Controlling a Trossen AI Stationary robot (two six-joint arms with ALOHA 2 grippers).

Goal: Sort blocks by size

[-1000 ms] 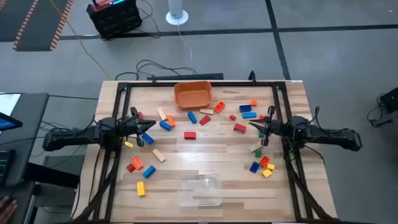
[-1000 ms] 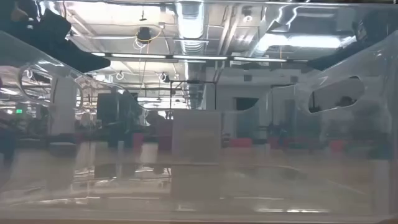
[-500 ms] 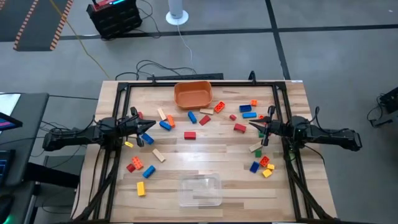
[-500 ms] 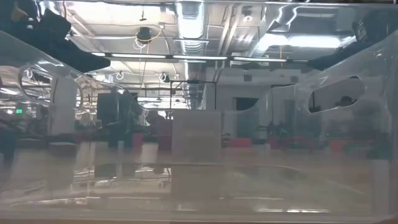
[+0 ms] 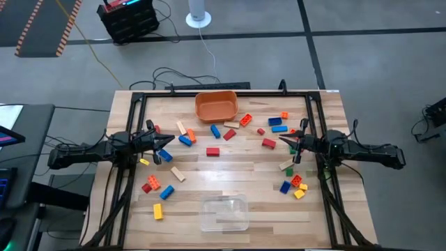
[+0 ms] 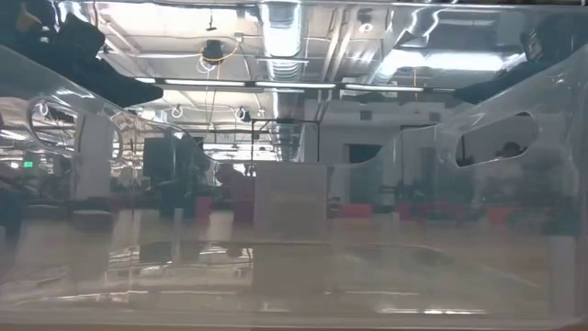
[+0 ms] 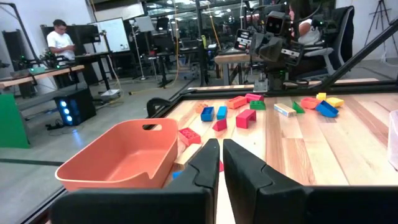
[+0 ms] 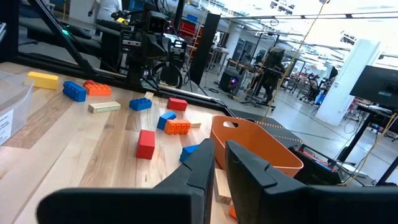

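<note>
A wooden table [image 5: 230, 164] fills the overhead view, framed by dark rails, with one dark robot arm lying along each side. Nothing has changed over the last second: both arms sit exactly where they were, and no brick has shifted. By my reading, the sorting has not started yet.

An orange bowl [image 5: 216, 106] stands at the far edge of the table, in the middle. A clear plastic tub [image 5: 224, 212] stands at the near edge, also in the middle, and looks empty. The table-level camera seems to look straight through this tub, so it shows only glare and the room behind.

The left gripper [image 5: 166, 146] hangs well above the table at its left side, pointing inward. Its wrist camera shows its two fingers [image 7: 202, 168] pressed nearly together, holding nothing. The right gripper [image 5: 287, 144] mirrors it at the right side, its fingers [image 8: 200, 163] likewise nearly together and holding nothing.

The blocks [image 5: 212, 151] lie scattered loose across the table, none in either container. One cluster of red, orange, blue and tan bricks spreads below the bowl. Red, orange, blue and yellow ones sit near the left arm, toward the near edge. A small group of blue, orange, green and yellow ones sits beside the right arm.

In the room beyond, a person stands at a desk, well away.
</note>
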